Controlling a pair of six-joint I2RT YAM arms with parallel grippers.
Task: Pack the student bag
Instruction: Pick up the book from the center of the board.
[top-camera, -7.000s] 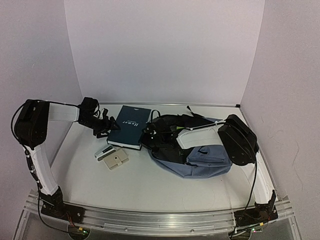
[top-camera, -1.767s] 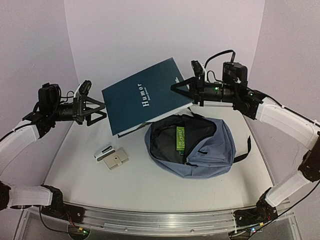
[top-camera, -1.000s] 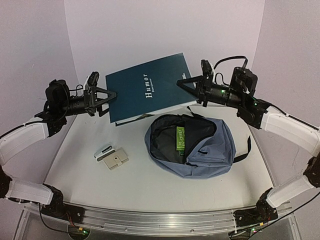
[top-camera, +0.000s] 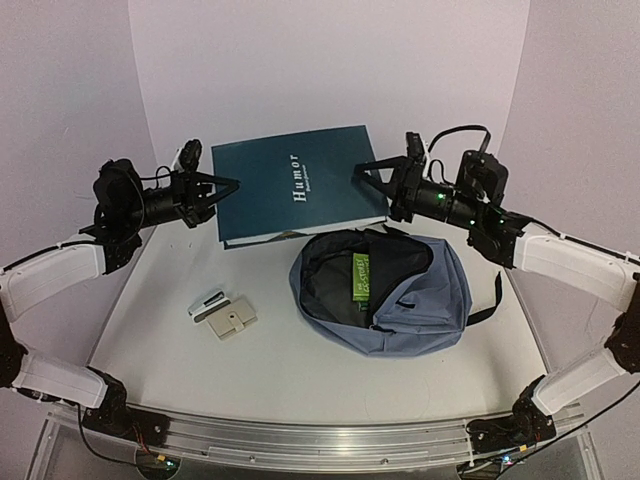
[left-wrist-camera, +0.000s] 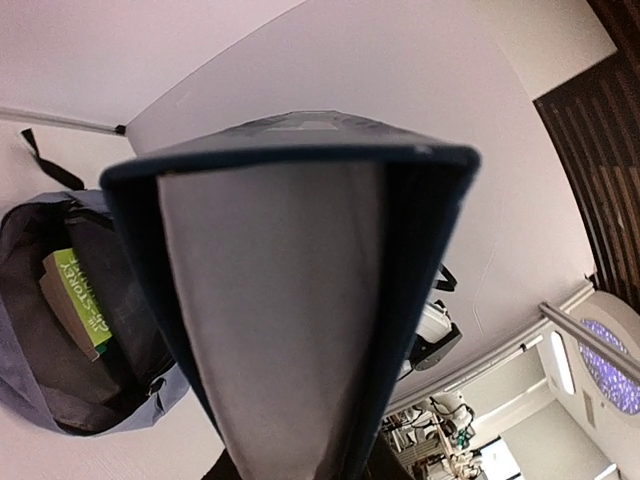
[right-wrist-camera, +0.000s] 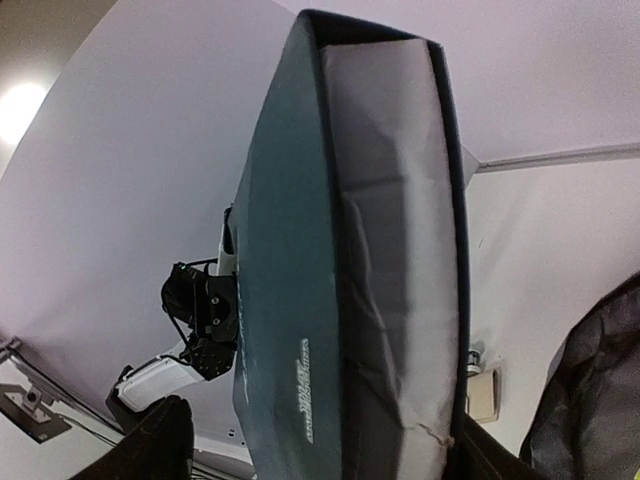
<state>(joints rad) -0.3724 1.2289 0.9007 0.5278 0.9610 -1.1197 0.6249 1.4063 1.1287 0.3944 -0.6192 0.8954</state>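
A dark teal hardcover book (top-camera: 295, 195) titled "Humor" hangs in the air above the back of the table. My left gripper (top-camera: 222, 190) is shut on its left edge; in the left wrist view the book's page block (left-wrist-camera: 290, 320) fills the frame between my fingers (left-wrist-camera: 225, 468). My right gripper (top-camera: 373, 184) stands open around the book's right edge, its fingers (right-wrist-camera: 155, 440) spread wider than the book (right-wrist-camera: 350, 260). Below lies the student bag (top-camera: 425, 300), grey-blue, its main pocket unzipped, with a green book (top-camera: 360, 277) inside it.
A beige pouch (top-camera: 232, 320) and a small white and grey case (top-camera: 208, 303) lie on the table left of the bag. A black strap (top-camera: 493, 295) trails from the bag's right side. White walls close in behind and at both sides.
My left gripper has shut on the book's left edge and my right gripper has opened off its right edge. The book has tipped from slanted to nearly level.
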